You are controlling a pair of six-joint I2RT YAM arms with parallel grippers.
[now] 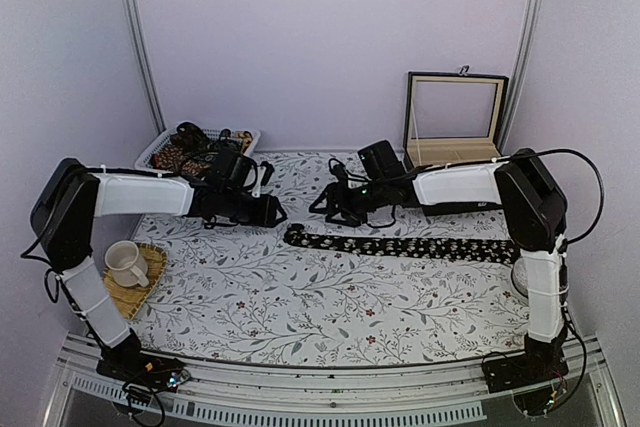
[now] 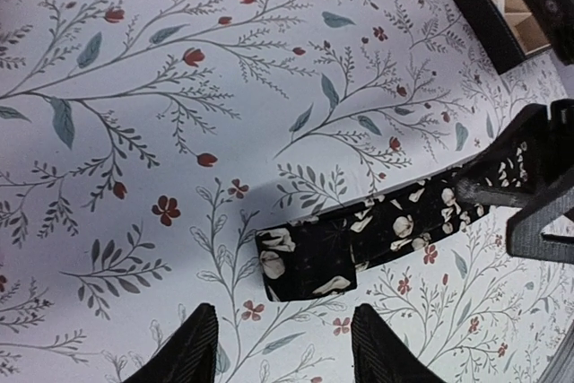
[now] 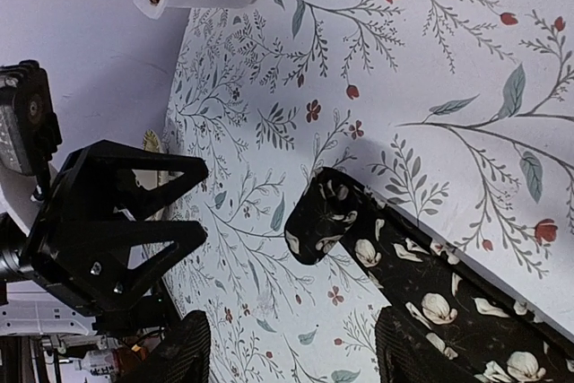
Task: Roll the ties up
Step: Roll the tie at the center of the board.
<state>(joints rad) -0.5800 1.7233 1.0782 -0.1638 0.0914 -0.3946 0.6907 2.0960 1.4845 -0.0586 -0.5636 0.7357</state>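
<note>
Black flowered tie (image 1: 400, 245) flat on table (image 1: 300, 297), long axis left-right, folded end leftward, just ahead of released, empty left fingers (image 2: 199, 347) and right fingers (image 3: 184, 352).

the long black flower-printed fabric tie (image 3: 421, 289) runs off my right wrist view's edge; i can't tell what fills the white plastic basket (image 1: 148, 157).

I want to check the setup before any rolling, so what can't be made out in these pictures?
Tie: in the top view its right end runs under the right arm; the right wrist view cuts it off at the bottom edge.
Basket: partly covered by the left arm in the top view, contents too small to count.
Box: the right arm hides part of it in the top view.
</note>
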